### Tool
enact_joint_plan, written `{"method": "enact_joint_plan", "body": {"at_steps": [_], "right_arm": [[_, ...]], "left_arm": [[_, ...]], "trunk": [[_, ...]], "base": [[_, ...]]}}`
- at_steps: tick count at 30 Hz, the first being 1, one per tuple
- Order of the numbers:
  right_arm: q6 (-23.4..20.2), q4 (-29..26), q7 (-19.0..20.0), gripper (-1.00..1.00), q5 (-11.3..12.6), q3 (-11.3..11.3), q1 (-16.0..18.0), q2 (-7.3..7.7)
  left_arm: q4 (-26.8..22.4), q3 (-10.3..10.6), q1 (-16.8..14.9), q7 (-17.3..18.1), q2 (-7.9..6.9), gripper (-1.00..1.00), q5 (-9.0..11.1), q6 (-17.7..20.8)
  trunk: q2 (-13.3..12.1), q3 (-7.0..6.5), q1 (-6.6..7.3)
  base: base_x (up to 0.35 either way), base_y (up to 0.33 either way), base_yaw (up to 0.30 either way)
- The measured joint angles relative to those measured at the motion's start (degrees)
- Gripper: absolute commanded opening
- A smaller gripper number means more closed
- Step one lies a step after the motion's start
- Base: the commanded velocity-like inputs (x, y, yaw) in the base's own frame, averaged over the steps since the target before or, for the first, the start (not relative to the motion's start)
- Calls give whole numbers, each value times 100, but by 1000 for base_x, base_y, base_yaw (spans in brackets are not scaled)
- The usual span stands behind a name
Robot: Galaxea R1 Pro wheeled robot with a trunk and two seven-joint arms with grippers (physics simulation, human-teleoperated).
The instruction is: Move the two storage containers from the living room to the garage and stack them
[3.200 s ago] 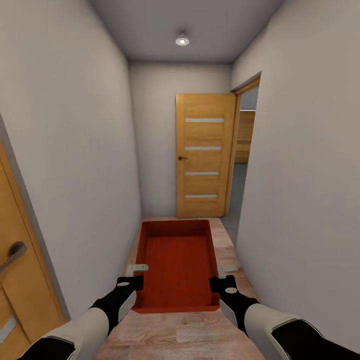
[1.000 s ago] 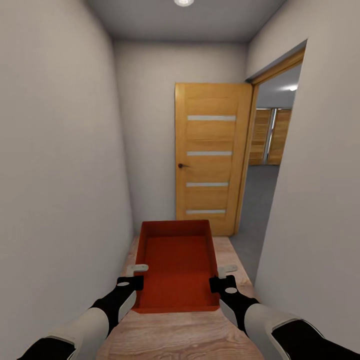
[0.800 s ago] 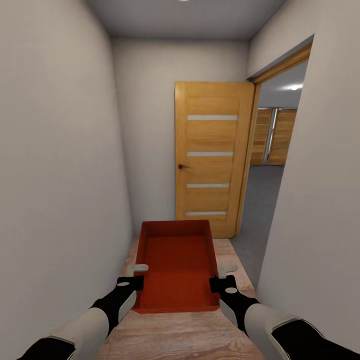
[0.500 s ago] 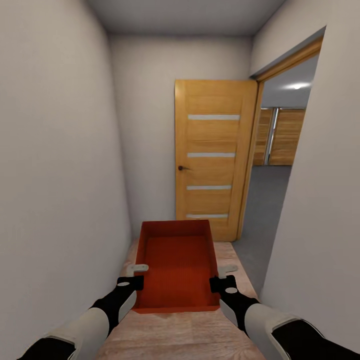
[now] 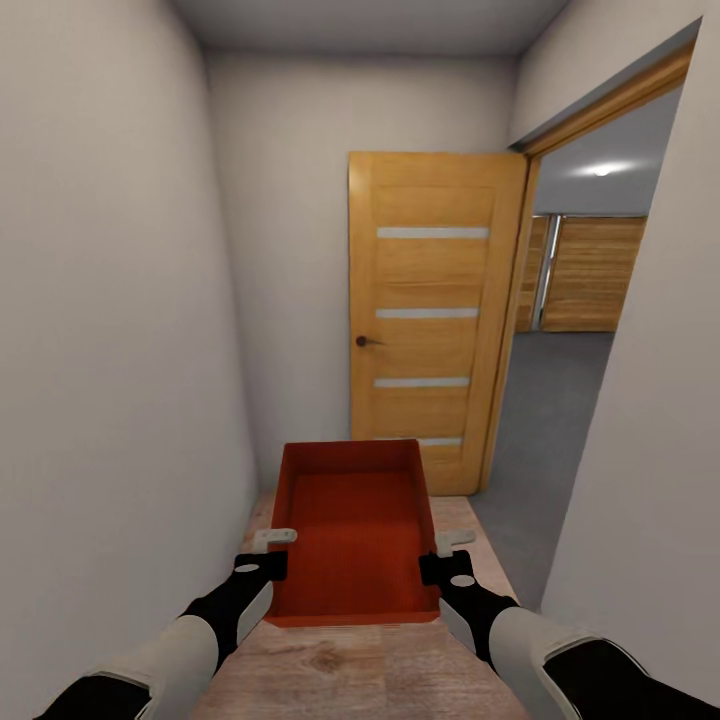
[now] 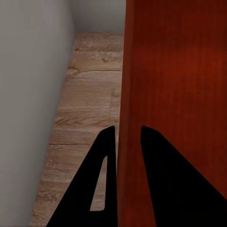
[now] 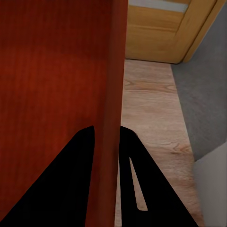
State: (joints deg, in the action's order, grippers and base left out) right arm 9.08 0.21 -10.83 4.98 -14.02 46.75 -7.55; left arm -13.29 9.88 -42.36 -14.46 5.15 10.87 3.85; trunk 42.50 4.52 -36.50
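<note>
One storage container [image 5: 352, 530], its side walls pinched by left claw [image 5: 272, 551] and right claw [image 5: 448, 553].

container [image 5: 350, 535] ahead, between arms | door [image 5: 430, 315] beyond | garage [image 5: 575, 330] right

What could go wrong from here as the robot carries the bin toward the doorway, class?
1. The bin is held only by its thin side walls, one in the left end effector, one in the right end effector; a jolt might slip it loose.
2. The corridor is narrow: turning right into the opening, the bin could clip the open door or the wall.
</note>
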Motion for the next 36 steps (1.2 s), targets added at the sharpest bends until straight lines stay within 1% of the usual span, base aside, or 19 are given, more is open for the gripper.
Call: {"method": "enact_joint_plan", "body": {"at_steps": [4,8,11,36], "right_arm": [[3,0,-3,-100,0,1,0,-2],[22,1,-8,-100,4,4,0,-5],[35,1,-16,-100,4,7,0,-10],[56,3,-27,-100,9,9,0,-17]], "left_arm": [[-4,2,0,1,-2,-100,0,0],[-18,10,0,4,-7,-100,-1,-1],[-26,14,0,11,-13,-100,0,-2],[-40,21,0,19,-22,-100,2,-3]], "trunk": [[0,0,0],[-1,0,-3],[-1,0,-3],[0,0,-3]], "base": [[262,0,0],[45,0,-16],[11,0,-143],[5,3,-274]]}}
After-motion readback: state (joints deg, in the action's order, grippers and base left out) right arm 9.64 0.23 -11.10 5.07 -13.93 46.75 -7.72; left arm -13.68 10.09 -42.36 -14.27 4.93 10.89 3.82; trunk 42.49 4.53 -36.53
